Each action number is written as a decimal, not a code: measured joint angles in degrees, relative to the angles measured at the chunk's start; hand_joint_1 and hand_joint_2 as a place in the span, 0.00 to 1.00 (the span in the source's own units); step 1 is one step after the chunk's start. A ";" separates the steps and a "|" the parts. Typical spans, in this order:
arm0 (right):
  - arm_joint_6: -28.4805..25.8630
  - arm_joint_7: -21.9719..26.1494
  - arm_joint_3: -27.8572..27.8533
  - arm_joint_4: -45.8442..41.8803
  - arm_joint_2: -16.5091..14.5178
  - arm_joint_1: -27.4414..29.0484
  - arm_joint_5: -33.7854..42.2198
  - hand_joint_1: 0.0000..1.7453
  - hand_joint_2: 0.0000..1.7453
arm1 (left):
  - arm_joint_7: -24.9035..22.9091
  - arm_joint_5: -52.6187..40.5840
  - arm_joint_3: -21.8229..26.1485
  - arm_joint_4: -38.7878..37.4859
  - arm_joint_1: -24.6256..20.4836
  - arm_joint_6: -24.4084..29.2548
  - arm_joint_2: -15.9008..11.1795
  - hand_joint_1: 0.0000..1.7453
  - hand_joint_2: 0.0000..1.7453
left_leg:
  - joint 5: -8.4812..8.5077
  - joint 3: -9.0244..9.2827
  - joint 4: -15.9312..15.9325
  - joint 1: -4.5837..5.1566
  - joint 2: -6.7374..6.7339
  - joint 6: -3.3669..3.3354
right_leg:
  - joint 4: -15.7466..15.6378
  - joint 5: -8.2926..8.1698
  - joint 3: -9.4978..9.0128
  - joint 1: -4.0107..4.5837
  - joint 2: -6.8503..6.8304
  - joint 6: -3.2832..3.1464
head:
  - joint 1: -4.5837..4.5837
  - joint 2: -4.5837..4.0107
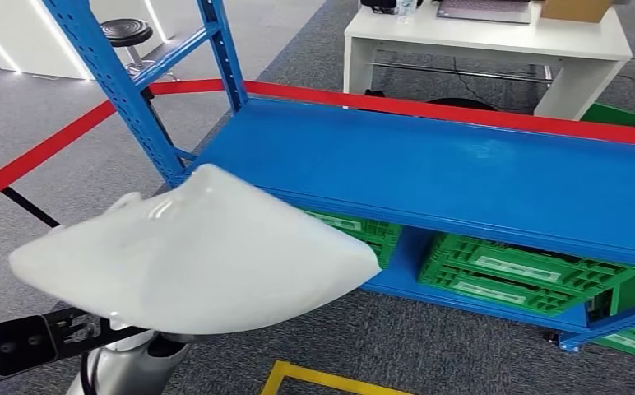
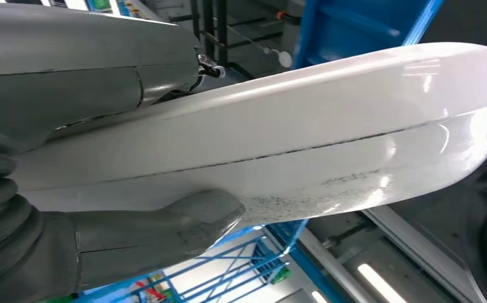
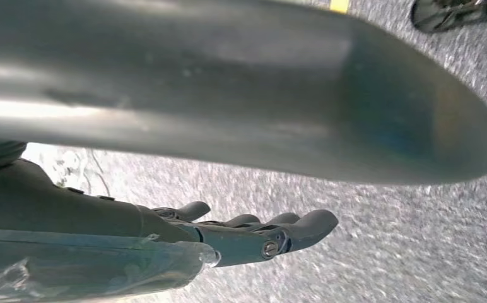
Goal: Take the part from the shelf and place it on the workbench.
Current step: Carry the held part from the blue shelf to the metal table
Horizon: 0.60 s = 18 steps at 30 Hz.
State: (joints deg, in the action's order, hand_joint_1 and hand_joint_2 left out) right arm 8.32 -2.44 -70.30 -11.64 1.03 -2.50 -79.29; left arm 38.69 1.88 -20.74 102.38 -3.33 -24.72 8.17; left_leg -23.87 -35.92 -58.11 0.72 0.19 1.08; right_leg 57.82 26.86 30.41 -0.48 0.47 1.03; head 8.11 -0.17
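Head view: a blue steel shelf rack (image 1: 462, 173) stands ahead with green plastic crates (image 1: 503, 271) on its lower level, red barrier tape (image 1: 43, 152) and a white desk (image 1: 479, 45) behind. The large glossy white moulded shell part (image 1: 191, 255) hangs in front of the rack, clear of its board — over grey carpet.

Left wrist view: the left hand (image 2: 102, 158) clamps the shell's edge, thumb (image 2: 184, 221) beneath, speckled dirt nearby.

Right wrist view: the right hand (image 3: 253, 233) holds nothing, fingers gently curled — above carpet.

The right hand (image 3: 253, 233) hung over grey speckled carpet (image 3: 405, 252), its dark fingers (image 3: 304, 224) loosely extended and holding nothing, the thick grey thumb (image 3: 241, 88) close to the camera.
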 joint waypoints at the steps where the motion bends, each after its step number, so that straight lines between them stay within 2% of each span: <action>1: 0.20 0.40 0.25 -0.01 0.08 0.02 -0.27 0.00 0.00 | 0.00 0.10 0.10 0.00 -0.11 -0.27 0.00 1.00 1.00 | -2.51 -0.94 -2.34 -0.06 -0.01 0.28 | -0.04 -0.64 0.64 -0.04 -0.12 -0.37 | -0.21 0.00; 3: 0.73 1.30 0.68 -0.01 0.20 0.11 -0.62 0.00 0.00 | 0.00 0.22 0.22 0.00 -0.31 -0.78 0.01 1.00 1.00 | -7.94 -3.25 -9.62 -0.13 -0.02 0.60 | 0.03 -1.93 2.23 0.02 -0.17 -0.64 | -0.75 0.00; 4: 0.99 1.65 0.86 -0.01 0.21 0.21 -0.78 0.00 0.00 | 0.00 0.25 0.25 -0.01 -0.37 -1.06 0.01 1.00 1.00 | -9.35 -3.96 -12.83 -0.14 -0.02 0.62 | 0.07 -2.55 3.10 0.07 -0.21 -0.64 | -0.97 0.00; 5: 1.18 1.86 1.01 -0.01 0.22 0.31 -0.92 0.00 0.00 | 0.00 0.27 0.26 -0.01 -0.44 -1.32 0.01 1.00 1.00 | -9.44 -3.86 -14.54 -0.13 -0.01 0.57 | 0.11 -3.17 3.95 0.11 -0.25 -0.61 | -1.16 0.00; 6: 1.35 1.97 1.14 -0.01 0.22 0.38 -1.06 0.00 0.00 | 0.00 0.28 0.26 -0.01 -0.54 -1.54 0.02 1.00 1.00 | -8.44 -2.80 -14.29 -0.13 -0.01 0.46 | 0.13 -3.75 4.72 0.14 -0.28 -0.56 | -1.34 0.00; 7: 1.50 1.97 1.27 -0.01 0.22 0.44 -1.17 0.00 0.00 | 0.00 0.29 0.26 -0.01 -0.70 -1.77 0.05 1.00 1.00 | -6.90 -0.72 -12.04 -0.12 -0.01 0.32 | 0.14 -4.32 5.40 0.14 -0.30 -0.47 | -1.51 0.00; 8: 1.67 1.81 1.37 -0.01 0.22 0.45 -1.22 0.00 0.00 | 0.00 0.32 0.25 -0.01 -0.94 -2.02 0.13 1.00 1.00 | -5.56 2.16 -8.42 -0.12 -0.01 0.14 | 0.15 -4.87 5.95 0.14 -0.29 -0.34 | -1.71 0.00; 10: 2.33 1.12 1.52 0.00 0.21 0.46 -1.12 0.00 0.00 | 0.00 0.42 0.15 0.00 -1.57 -2.73 0.44 1.00 1.00 | -4.94 7.53 -0.63 -0.04 0.00 -0.33 | 0.21 -5.89 6.71 0.23 -0.26 0.16 | -2.12 0.01; 11: 2.79 0.74 1.56 0.01 0.20 0.46 -0.93 0.00 0.00 | 0.00 0.52 0.04 -0.01 -1.83 -3.09 0.61 1.00 1.00 | -5.19 8.89 1.66 0.05 0.01 -0.62 | 0.15 -6.40 6.90 0.23 -0.26 0.51 | -2.31 0.01; 12: 3.28 0.45 1.56 0.01 0.20 0.47 -0.70 0.00 0.00 | 0.00 0.60 -0.12 -0.01 -2.02 -3.43 0.76 1.00 1.00 | -5.31 9.28 2.73 0.18 0.02 -0.95 | -0.02 -6.95 7.00 0.20 -0.27 0.90 | -2.40 0.01; 14: 3.91 0.13 1.56 0.02 0.20 0.50 -0.33 0.00 0.00 | 0.00 0.73 -0.46 -0.02 -2.23 -3.85 1.02 1.00 1.00 | -4.44 8.67 3.03 0.18 -0.07 -1.69 | -0.19 -7.34 7.28 0.02 -0.26 1.62 | -2.47 0.00; 15: 4.08 -0.05 1.55 0.02 0.20 0.54 -0.19 0.00 0.00 | 0.00 0.76 -0.63 -0.02 -2.37 -4.00 1.17 1.00 1.00 | -3.83 8.29 3.15 0.11 -0.12 -2.11 | 0.67 -6.21 7.71 -0.05 -0.25 1.91 | -2.43 0.00; 16: 4.31 -0.35 1.53 0.02 0.20 0.56 0.03 0.00 0.00 | 0.00 0.80 -0.82 -0.02 -2.51 -4.21 1.33 1.00 1.00 | -3.17 7.78 3.28 0.02 -0.18 -2.42 | 2.84 -4.02 8.51 -0.09 -0.23 2.16 | -2.44 0.01; 18: 4.82 -1.04 1.40 0.02 0.20 0.53 0.60 0.00 0.00 | 0.00 0.90 -1.33 -0.03 -2.69 -4.71 1.59 1.00 1.00 | -1.99 6.44 3.21 0.02 -0.21 -2.78 | 10.18 1.61 10.63 -0.13 -0.22 2.60 | -2.41 0.01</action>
State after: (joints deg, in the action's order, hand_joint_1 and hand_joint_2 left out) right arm 13.14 -3.48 -68.89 -11.63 1.23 -1.97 -78.68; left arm 38.69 2.78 -22.07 102.35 -6.02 -29.43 9.76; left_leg -25.86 -29.49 -54.90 0.75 -0.02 -1.70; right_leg 68.00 28.46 41.04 -0.61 0.25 3.62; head 5.69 -0.17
